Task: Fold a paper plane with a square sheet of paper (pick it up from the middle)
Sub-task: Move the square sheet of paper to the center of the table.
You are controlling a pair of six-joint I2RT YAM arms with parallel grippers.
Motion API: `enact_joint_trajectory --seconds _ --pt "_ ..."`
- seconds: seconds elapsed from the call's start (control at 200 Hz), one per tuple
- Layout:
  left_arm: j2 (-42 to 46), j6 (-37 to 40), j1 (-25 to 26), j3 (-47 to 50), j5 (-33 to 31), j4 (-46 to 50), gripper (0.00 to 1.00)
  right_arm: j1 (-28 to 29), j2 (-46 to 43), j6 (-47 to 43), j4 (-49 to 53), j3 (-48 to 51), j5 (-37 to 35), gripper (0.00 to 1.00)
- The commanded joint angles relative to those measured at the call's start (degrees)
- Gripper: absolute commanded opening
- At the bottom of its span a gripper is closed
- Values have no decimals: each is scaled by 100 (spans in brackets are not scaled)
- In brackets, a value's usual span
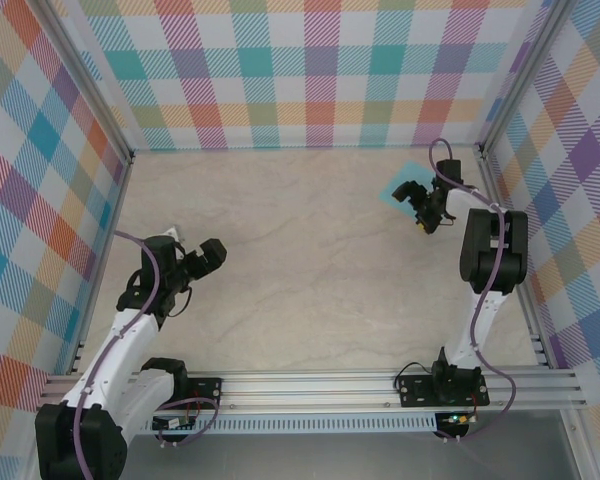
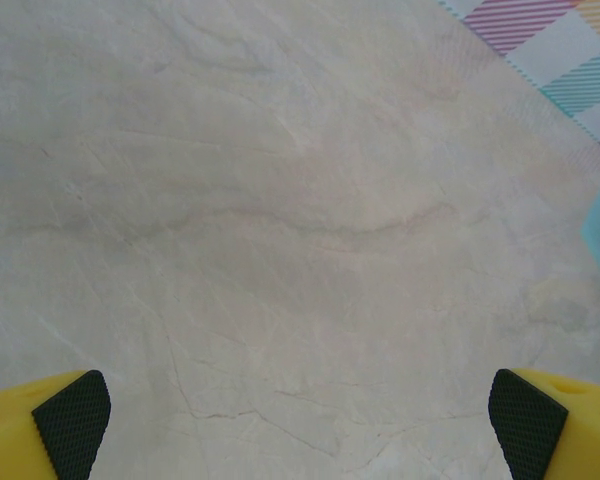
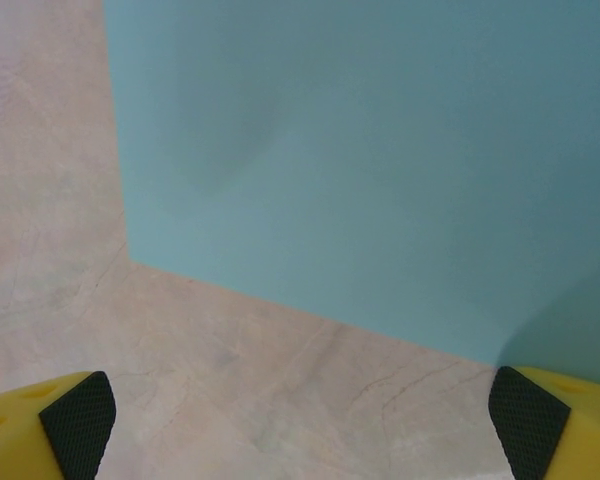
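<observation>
- The pale marbled counter (image 1: 310, 260) is carrying the square sheet of paper (image 1: 404, 180), which is lying flat near its far right corner, close to the checked walls (image 1: 280, 60).
- The sheet is spreading out just ahead of the right gripper (image 3: 300, 420), with its near edge lying just beyond the fingertips.
- The right gripper is standing wide open and gripping nothing.
- The left gripper (image 1: 206, 258) is hanging wide open and empty over bare counter at the near left, well apart from the sheet.
</observation>
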State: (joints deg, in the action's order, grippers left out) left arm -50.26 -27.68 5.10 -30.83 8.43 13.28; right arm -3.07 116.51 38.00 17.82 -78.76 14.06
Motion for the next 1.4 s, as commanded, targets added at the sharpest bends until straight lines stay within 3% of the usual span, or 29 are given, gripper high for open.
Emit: enact_joint_trajectory --seconds 0.0,0.205,0.365,0.6,0.945,1.2,1.395 --pt "-55 -87 -72 -147 213 190 100 202 -52 291 353 289 175 100" --pt "-146 -150 -37 -99 449 101 100 159 -263 -142 852 -361 -392 100" --pt "-273 -121 7 -124 622 54 100 -62 313 -284 1287 -1161 -412 100" --pt "-357 -108 70 -201 711 130 100 -150 847 -120 1475 -1476 -436 100" --pt "-260 -9 112 -301 710 504 100 88 111 244 882 -84 -78 99" --pt "-445 -9 151 -283 805 484 100 949 -666 827 239 1194 -51 98" --pt "-688 20 232 -364 1014 431 100 1680 -1119 974 228 1252 -209 99"
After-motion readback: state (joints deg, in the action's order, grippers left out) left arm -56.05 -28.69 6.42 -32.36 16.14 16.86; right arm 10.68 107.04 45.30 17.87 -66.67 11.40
